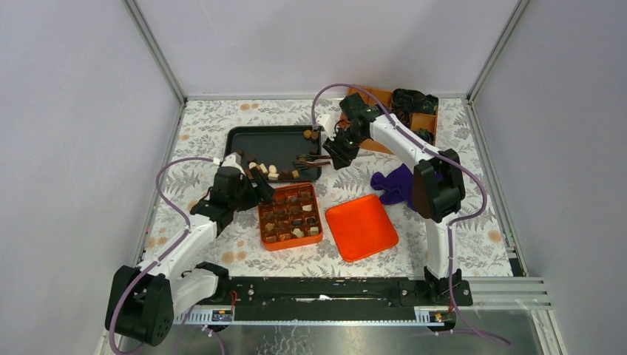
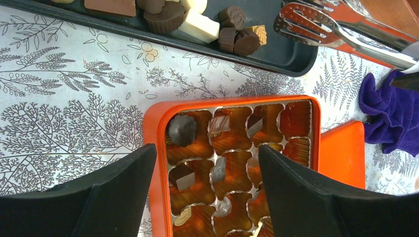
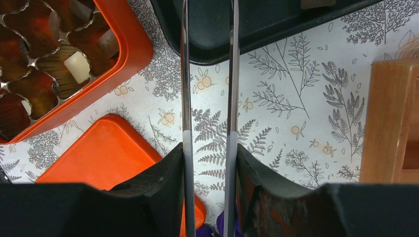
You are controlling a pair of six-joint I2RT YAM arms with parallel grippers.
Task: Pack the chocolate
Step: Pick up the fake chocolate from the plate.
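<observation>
The chocolate lies in two places. Loose pieces (image 2: 197, 22) sit on the black tray (image 1: 275, 140), and others fill cells of the orange box (image 1: 290, 216), such as a dark round (image 2: 182, 129) and a cube (image 2: 184, 178). My left gripper (image 2: 207, 153) hangs open over the box's tray-side edge (image 1: 262, 188), with nothing between its fingers. My right gripper (image 3: 209, 153) is shut on metal tongs (image 3: 187, 94). The tongs' slotted tips (image 2: 301, 22) hover over the tray's right end and look empty.
The orange lid (image 1: 361, 226) lies right of the box. A purple cloth (image 1: 395, 185) is bunched beside it, under the right arm. A wooden box (image 1: 403, 118) with dark bundles stands at the back right. Grey walls enclose the table.
</observation>
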